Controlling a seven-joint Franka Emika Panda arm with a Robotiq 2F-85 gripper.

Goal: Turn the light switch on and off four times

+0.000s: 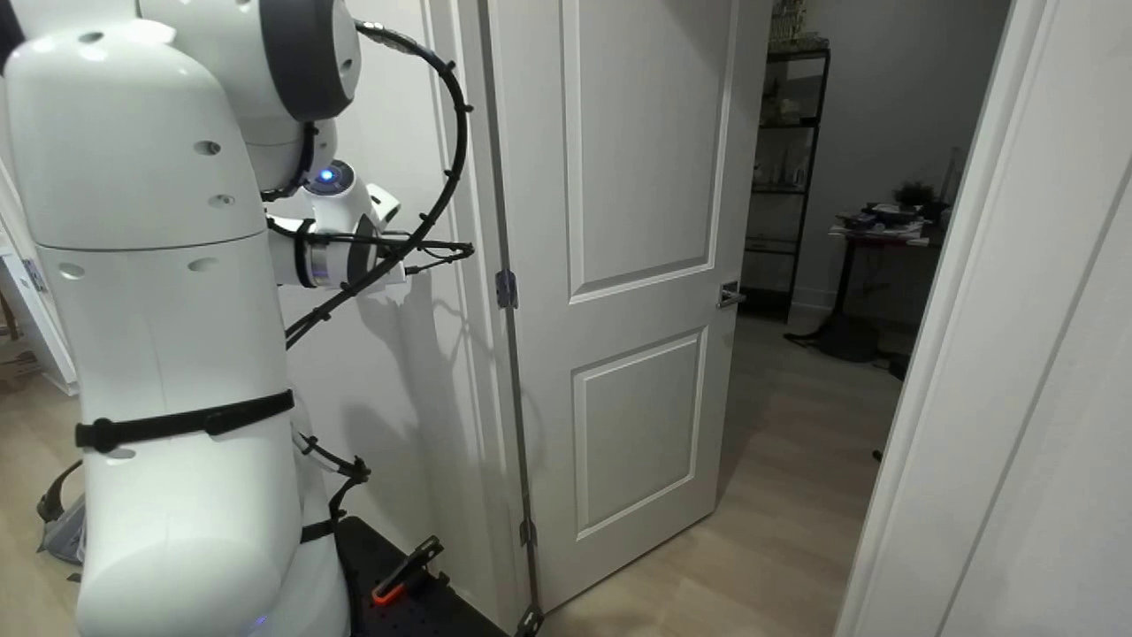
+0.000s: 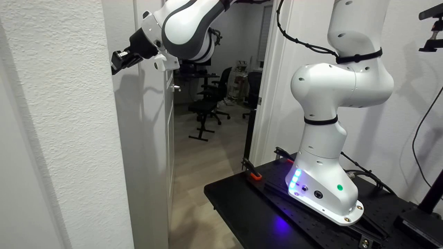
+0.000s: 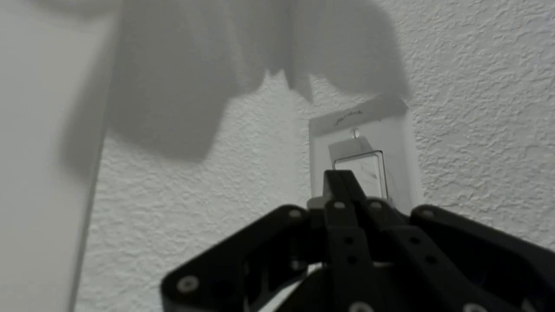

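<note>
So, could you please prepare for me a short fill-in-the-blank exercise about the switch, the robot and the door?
1. In the wrist view, the upper part of the light switch shows, while the fingers hide the ____ part.
2. The fingers are coloured ____.
3. In an exterior view, the lights on the robot's base glow ____.
4. The door is not closed but ____.

Missing words: lower; black; blue; open.

One light switch (image 3: 364,172) toward three o'clock in the wrist view, one gripper (image 3: 340,174) between four and five. In an exterior view, two clamps (image 2: 252,168) toward four and five and, dimly, probably two chairs (image 2: 224,83) toward twelve and one.
</note>
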